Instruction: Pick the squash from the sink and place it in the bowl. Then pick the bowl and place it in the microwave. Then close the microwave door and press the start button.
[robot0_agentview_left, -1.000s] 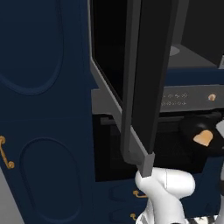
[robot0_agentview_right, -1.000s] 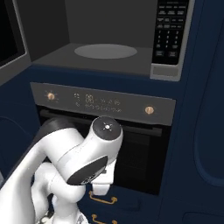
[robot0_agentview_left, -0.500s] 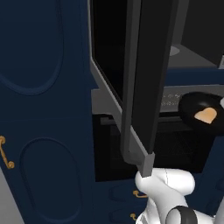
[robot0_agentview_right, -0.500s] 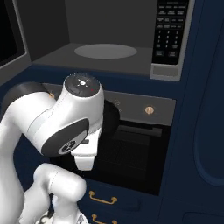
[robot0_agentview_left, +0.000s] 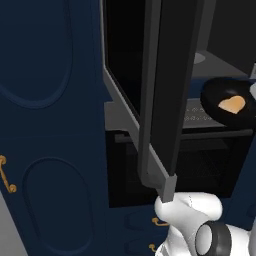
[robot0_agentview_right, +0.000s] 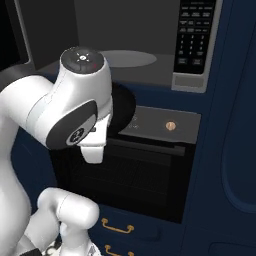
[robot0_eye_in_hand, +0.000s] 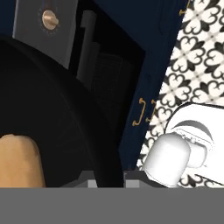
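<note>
Now gripper (robot0_eye_in_hand: 107, 175) clamped on bowl (robot0_agentview_left: 227, 102) rim, squash (robot0_agentview_left: 232, 104) inside; microwave (robot0_agentview_right: 150, 60) keypad writing unreadable.

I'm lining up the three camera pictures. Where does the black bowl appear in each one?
Left base view: the bowl is at the right edge, with the squash in it.
Right base view: a dark arc behind the arm, left of centre.
Hand view: fills the left half.
Shared landmark: the brass drawer handles below the oven.
</note>
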